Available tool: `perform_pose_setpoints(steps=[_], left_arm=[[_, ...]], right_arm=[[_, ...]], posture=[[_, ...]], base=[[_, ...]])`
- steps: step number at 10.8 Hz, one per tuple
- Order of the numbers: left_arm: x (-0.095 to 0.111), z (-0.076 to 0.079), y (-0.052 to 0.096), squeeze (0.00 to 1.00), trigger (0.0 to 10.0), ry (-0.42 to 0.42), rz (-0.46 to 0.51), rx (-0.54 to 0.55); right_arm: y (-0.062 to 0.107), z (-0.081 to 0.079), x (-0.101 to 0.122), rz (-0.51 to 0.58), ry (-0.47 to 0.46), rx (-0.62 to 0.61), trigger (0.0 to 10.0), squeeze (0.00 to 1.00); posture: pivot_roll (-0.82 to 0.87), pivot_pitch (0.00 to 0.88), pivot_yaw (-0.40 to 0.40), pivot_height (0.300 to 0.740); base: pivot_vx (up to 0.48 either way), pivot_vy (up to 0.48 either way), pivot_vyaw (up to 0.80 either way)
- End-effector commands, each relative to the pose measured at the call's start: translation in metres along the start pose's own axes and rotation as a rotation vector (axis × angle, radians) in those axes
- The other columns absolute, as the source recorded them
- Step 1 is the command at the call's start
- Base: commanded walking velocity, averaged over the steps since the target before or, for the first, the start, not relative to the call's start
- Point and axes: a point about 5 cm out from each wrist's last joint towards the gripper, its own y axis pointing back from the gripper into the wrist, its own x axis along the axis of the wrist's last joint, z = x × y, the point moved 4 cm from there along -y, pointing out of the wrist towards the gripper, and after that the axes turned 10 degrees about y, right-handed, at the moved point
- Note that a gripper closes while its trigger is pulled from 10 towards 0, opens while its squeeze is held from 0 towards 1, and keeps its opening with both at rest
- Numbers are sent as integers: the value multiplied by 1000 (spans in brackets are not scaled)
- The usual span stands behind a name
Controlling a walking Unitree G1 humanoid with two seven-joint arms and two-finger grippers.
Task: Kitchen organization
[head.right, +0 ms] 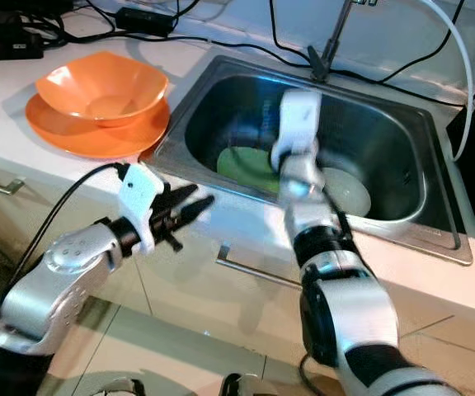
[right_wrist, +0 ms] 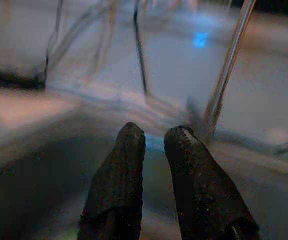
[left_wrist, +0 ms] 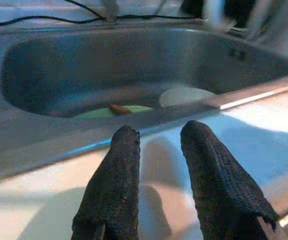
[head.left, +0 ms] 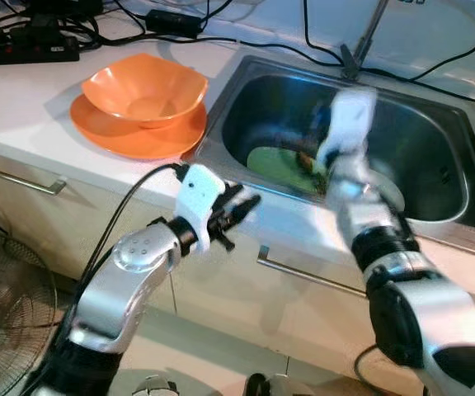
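Orange bowl [head.left: 145, 89] beside steel sink [head.left: 423, 136]

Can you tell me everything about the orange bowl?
The orange bowl is bright, smooth and looks like plastic. Its rim is wavy, almost squarish with rounded corners, and it looks empty inside. It sits upright on a flat orange plate of the same color, on the white countertop to the left of the metal sink. Neither gripper touches it.
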Motion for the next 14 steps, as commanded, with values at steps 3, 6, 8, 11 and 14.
perform_pose_setpoints(steps=[3,6,8,11,14], left_arm=[[5,-6,-4,0,10000,-24,40,44],[6,-13,-8,0,10000,-35,65,83],[6,-16,-7,0,10000,-41,75,99],[16,-22,-7,0,10000,-131,109,133],[58,-48,6,0,10000,-338,150,218]], right_arm=[[25,7,5,74,-13,-17,10000,0],[79,-6,-4,44,-53,47,10000,0],[101,-19,-5,2,-83,84,10000,0],[113,-33,-17,-69,-106,100,10000,0],[117,-39,-22,-104,-117,103,10000,0]], posture=[[3,113,-116,740],[-13,108,-105,740],[-14,103,-99,740],[4,85,-92,740],[4,85,-92,740]], base=[[0,0,0],[0,0,0],[0,0,0],[0,0,0],[0,0,0]])
